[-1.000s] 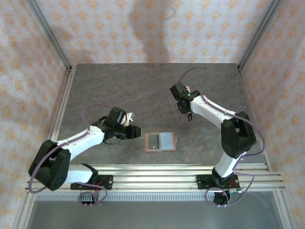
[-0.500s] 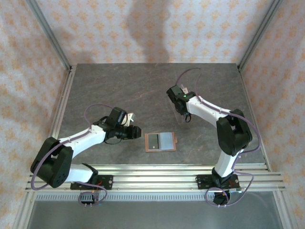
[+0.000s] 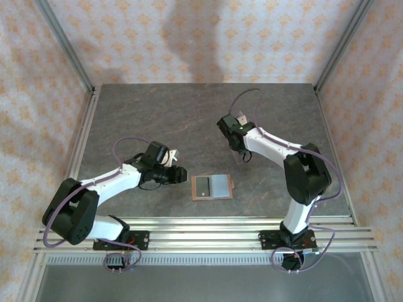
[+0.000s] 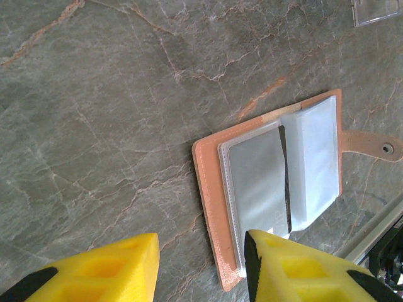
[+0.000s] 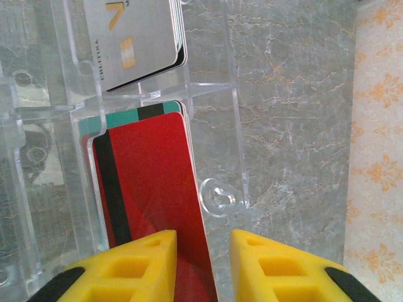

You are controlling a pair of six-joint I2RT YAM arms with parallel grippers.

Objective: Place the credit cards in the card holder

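Credit cards (image 5: 135, 44) are standing in a clear stand (image 5: 217, 198), one showing a gold V; right gripper (image 5: 203, 242) is straddling a red card (image 5: 151, 201), grip unclear; left gripper (image 4: 200, 251) is gaping near the card holder (image 4: 277, 182).

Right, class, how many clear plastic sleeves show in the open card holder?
2: one sleeve on the card holder's half away from the snap tab, the other sleeve on the half beside it. More may lie hidden beneath.

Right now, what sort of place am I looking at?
Probably a staged robot test cell, not a home: a marble-look table boxed in by patterned backdrop panels, with the left arm and right arm bolted to an aluminium rail.
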